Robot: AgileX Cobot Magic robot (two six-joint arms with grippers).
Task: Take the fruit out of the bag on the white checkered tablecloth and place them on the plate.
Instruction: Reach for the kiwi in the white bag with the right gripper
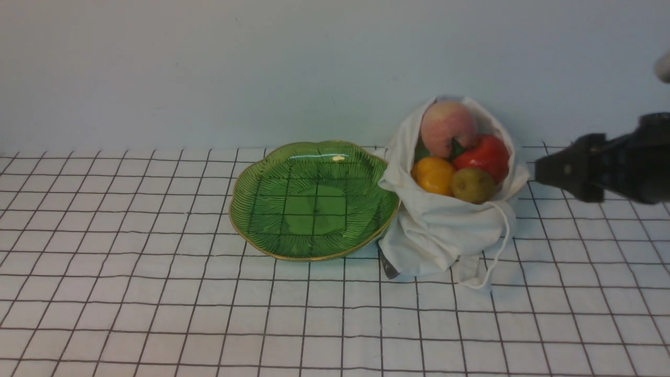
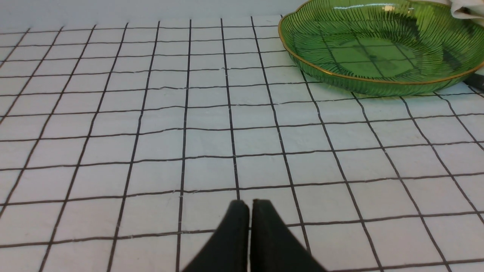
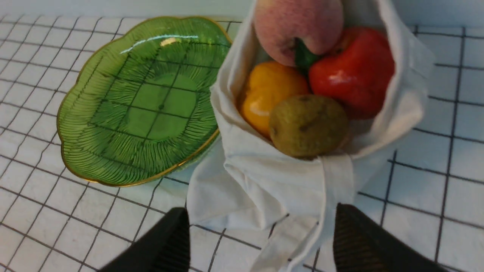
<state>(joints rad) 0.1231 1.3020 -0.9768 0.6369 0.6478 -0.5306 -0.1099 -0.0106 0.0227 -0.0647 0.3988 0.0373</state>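
The right gripper (image 3: 261,211) hangs near the open white bag (image 1: 445,230) with jaws spread wide and empty, the peach (image 1: 447,128), red fruit (image 1: 484,157), yellow-orange fruit (image 1: 433,175) and brownish-green fruit (image 1: 472,185) all sitting inside the bag just beside the green plate (image 1: 314,201) on the checkered tablecloth (image 1: 157,293), while the left gripper (image 2: 249,204) has its jaws pressed together on nothing.

Left fingers (image 2: 232,234) tight together, tips forward; right fingers (image 3: 359,241) wide apart, arm roughly level.
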